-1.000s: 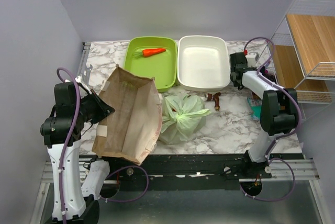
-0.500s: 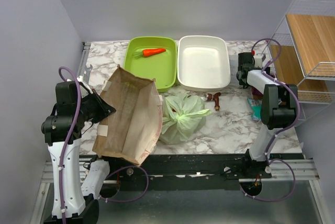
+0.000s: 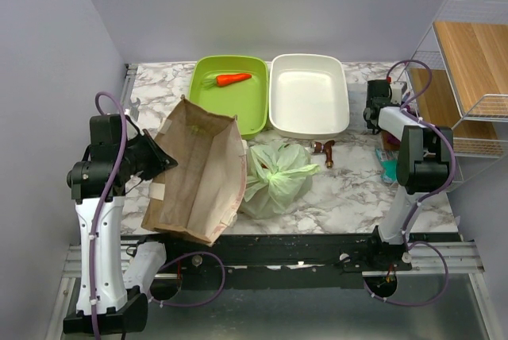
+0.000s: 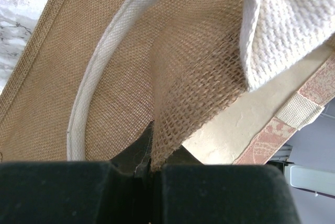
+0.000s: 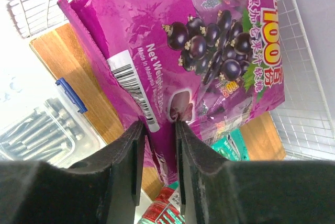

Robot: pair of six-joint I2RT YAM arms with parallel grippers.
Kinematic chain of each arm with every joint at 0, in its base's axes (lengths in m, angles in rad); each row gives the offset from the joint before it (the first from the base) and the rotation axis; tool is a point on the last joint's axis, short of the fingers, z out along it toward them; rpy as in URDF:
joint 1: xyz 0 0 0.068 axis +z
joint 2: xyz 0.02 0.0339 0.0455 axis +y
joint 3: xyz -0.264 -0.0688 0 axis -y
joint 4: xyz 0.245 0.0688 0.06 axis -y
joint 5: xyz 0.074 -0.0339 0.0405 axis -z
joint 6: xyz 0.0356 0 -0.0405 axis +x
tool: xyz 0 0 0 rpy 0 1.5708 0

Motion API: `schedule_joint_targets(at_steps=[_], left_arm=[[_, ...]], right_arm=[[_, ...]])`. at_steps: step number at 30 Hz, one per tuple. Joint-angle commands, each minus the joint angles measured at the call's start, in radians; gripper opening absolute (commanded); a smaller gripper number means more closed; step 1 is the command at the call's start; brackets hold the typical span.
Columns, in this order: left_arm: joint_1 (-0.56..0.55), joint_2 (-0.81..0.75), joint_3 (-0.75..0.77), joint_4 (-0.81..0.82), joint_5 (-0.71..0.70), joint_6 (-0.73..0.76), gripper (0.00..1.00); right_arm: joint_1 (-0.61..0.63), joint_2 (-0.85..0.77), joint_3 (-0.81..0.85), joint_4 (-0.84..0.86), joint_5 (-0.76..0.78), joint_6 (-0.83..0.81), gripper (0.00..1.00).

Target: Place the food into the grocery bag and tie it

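The pale-green grocery bag (image 3: 274,177) lies bunched and bulging at the table's middle, no gripper touching it. The food is hidden; nothing shows through the bag. My left gripper (image 3: 159,165) is at the left, shut (image 4: 152,169) on a fold of the brown burlap bag (image 3: 198,173), whose weave and white handle (image 4: 94,88) fill the left wrist view. My right gripper (image 3: 379,113) is at the far right by the wire shelf. Its fingers (image 5: 159,124) are closing on the lower edge of a purple snack pouch (image 5: 209,41) printed with dark berries.
A green tray (image 3: 198,78) holds an orange carrot (image 3: 233,79); a white tray (image 3: 274,94) stands beside it. A small brown object (image 3: 324,149) lies right of the grocery bag. The wire shelf (image 3: 476,78) holds a clear box of bolts (image 5: 31,130); a teal mint packet (image 5: 230,148) lies on the table beside it.
My right gripper has moved right toward the shelf and its jaws are closing from wide open onto the purple pouch. The left arm has shifted slightly.
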Motion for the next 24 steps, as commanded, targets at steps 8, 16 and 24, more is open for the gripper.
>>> schedule_joint_targets(at_steps=[8, 16, 24], left_arm=[[-0.019, 0.021, 0.056, 0.051, 0.05, -0.006, 0.0], [-0.037, 0.026, 0.066, 0.056, 0.057, -0.007, 0.0], [-0.07, 0.044, 0.097, 0.06, 0.056, -0.009, 0.0]], right_arm=[[-0.011, -0.019, -0.045, 0.015, -0.093, 0.013, 0.01], [-0.011, -0.103, -0.056, -0.052, -0.136, 0.07, 0.01], [-0.01, -0.18, -0.027, -0.122, -0.187, 0.125, 0.01]])
